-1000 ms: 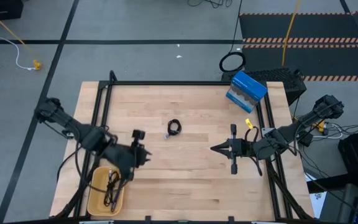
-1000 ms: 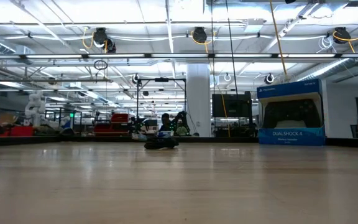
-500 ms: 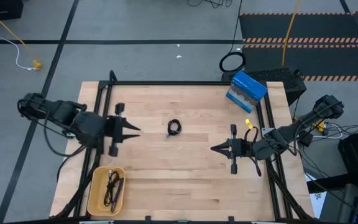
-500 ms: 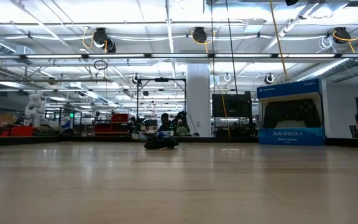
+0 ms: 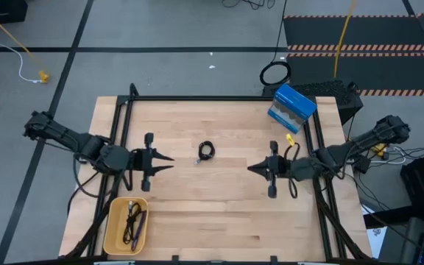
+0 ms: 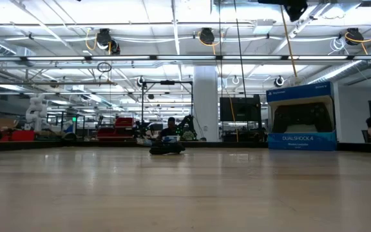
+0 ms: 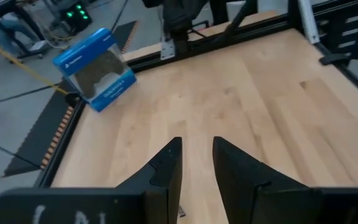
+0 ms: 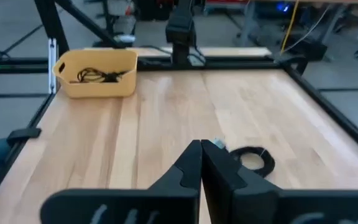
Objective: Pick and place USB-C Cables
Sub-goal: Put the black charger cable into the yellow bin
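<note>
A tight black coil of USB-C cable (image 5: 207, 151) lies flat on the wooden table near its middle; it also shows in the low view (image 6: 167, 148) and the right wrist view (image 8: 253, 159). A loose black bundle (image 5: 131, 219) and a purple cable (image 5: 140, 225) lie inside the yellow bin (image 5: 111, 221) at the near left corner. My left gripper (image 5: 169, 159) hovers left of the coil, pointing right, its fingers slightly open (image 7: 196, 146). My right gripper (image 5: 250, 168) hovers right of the coil, pointing left, shut (image 8: 201, 146).
A blue controller box (image 5: 294, 107) stands at the far right corner. Black frame rails (image 5: 212, 98) run along the table's far, left and right sides. A large black ring-shaped cable loop (image 5: 274, 73) lies on the floor beyond the far edge. Bare wood surrounds the coil.
My left gripper has left the place over the yellow bin, swung toward the far edge and turned, then moved right toward the coil. My right gripper has shifted slightly left and toward the far edge, closer to the coil. The cables have kept still.
</note>
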Robot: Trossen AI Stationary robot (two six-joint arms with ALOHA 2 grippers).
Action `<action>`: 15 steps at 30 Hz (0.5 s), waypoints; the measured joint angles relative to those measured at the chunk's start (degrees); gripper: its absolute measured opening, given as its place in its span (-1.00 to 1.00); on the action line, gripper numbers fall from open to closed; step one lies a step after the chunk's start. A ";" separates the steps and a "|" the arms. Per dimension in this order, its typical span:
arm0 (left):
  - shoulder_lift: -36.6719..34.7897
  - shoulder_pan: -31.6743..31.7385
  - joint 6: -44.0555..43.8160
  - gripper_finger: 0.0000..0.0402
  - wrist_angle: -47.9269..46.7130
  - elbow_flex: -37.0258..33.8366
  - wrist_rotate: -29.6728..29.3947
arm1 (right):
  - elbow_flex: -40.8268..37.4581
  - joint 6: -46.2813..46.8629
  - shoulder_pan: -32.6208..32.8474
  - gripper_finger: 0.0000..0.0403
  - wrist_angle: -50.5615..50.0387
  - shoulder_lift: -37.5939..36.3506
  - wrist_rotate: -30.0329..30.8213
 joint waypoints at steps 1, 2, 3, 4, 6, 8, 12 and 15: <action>0.08 0.00 -0.28 -0.54 0.40 -0.29 -0.28 | 0.69 0.03 -1.41 -1.00 -0.95 0.00 -2.07; 0.13 0.00 -0.52 -0.54 1.15 -0.49 -0.30 | 1.52 -0.02 -2.75 -1.00 -1.80 0.02 -3.87; 0.17 0.00 -0.80 -0.54 1.81 -0.64 -0.32 | 2.84 0.03 -4.18 -1.00 -3.64 0.02 -5.62; 0.17 0.00 -0.88 -0.54 2.40 -0.78 -0.33 | 4.30 0.04 -5.56 -1.00 -5.70 0.23 -7.22; 0.17 0.00 -1.03 -0.54 3.15 -0.85 -0.34 | 8.05 -0.01 -8.34 -1.00 -10.85 1.00 -9.95; 0.17 0.00 -1.05 -0.54 3.57 -0.87 -0.34 | 12.30 -0.05 -10.57 -1.00 -17.68 2.02 -12.41; 0.17 0.00 -1.13 -0.54 3.87 -0.87 -0.36 | 22.32 -0.39 -14.58 -1.00 -29.02 5.53 -16.12; 0.17 0.00 -1.60 -0.54 3.87 -0.87 -0.36 | 29.62 -1.01 -17.31 -1.00 -36.84 9.25 -18.96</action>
